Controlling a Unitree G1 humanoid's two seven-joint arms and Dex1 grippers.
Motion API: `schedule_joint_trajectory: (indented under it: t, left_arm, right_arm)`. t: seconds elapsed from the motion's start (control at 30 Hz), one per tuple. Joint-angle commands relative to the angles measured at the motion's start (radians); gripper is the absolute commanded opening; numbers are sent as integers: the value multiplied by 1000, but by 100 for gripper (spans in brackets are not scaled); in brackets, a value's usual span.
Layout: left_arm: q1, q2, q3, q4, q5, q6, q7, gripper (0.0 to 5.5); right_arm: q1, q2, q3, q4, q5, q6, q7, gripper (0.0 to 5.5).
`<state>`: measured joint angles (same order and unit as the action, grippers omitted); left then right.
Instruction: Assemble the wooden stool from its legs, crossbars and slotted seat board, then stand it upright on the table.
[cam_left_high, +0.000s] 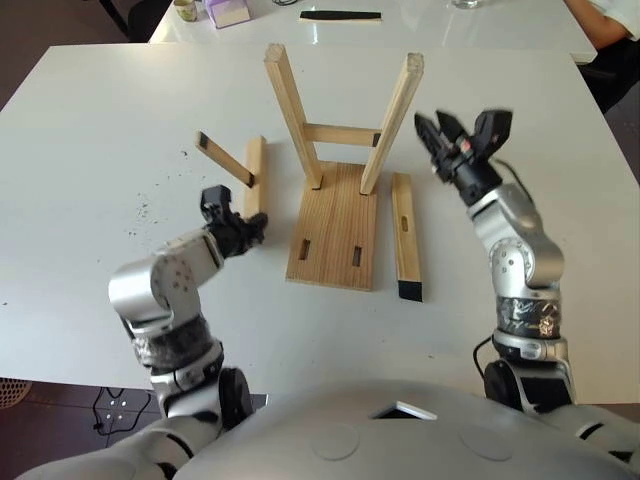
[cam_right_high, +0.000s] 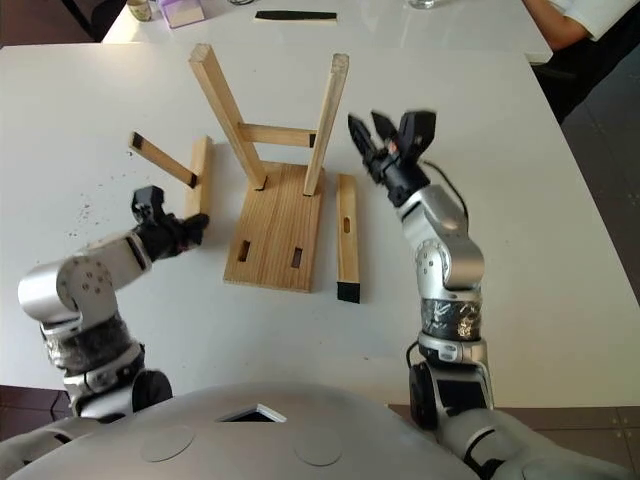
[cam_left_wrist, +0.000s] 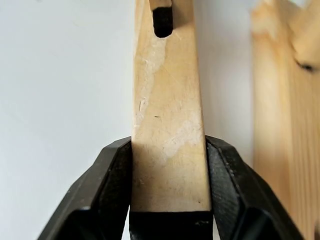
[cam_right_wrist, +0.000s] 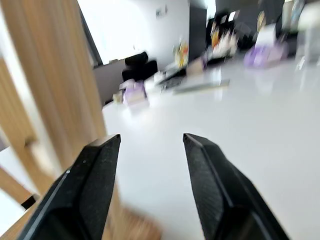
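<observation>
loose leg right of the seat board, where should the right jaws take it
Probably mid-length, from above, jaws across its narrow width: the loose leg lies flat on the table, apart from the seat board, its outer side free.

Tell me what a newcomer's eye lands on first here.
The half-built stool at the centre of the white table stands out first: a pale slotted wooden seat board lies flat with two wooden legs rising from it, joined by a crossbar. To its left, the left gripper has its black fingers clamped on a loose wooden leg. To its right, the open right gripper hangs in the air beside an upright leg.
</observation>
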<state>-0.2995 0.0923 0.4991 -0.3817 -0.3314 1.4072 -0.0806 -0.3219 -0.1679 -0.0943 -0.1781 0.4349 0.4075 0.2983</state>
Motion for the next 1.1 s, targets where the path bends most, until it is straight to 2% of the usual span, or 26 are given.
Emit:
schedule_joint_trajectory:
  t: [0.03, 0.2, 0.33, 0.4, 0.47, 0.53, 0.57, 0.67, 0.8, 1.1]
  left_arm:
    - [-416, 19, 266, 74, -177, -265, 30, 202]
    - [-497, 57, 300, 1, -429, -431, -135, 202]
    - [-401, 90, 212, -94, -645, -465, -322, 202]
    - [-331, 132, 157, -113, -708, -468, -424, 202]
    - [-272, 186, 108, -108, -751, -470, -525, 202]
    - [-218, 247, 49, -92, -745, -477, -644, 202]
    - [-198, 270, 21, -88, -735, -482, -690, 202]
    - [-160, 319, -60, -86, -708, -508, -797, 202]
    - [-87, 373, -176, -87, -660, -573, -910, 202]
    - [-32, 443, -277, -72, -621, -665, -985, 201]
  right_arm:
    - [-250, -106, -25, -80, -34, 136, -67, 231]
    - [-475, -176, -90, 54, -81, 136, -136, 231]
    - [-536, -236, -61, 248, -141, 14, -36, 231]
    - [-543, -214, -71, 231, 32, 145, 119, 231]
    - [-555, -211, -114, 167, 346, 408, 297, 231]
    - [-597, -235, -150, 156, 536, 522, 425, 231]
    - [-614, -257, -145, 161, 561, 537, 478, 231]
    - [-638, -317, -133, 191, 617, 591, 607, 276]
    - [-673, -346, -101, 224, 644, 636, 692, 339]
    - [-729, -377, -62, 216, 658, 686, 785, 342]
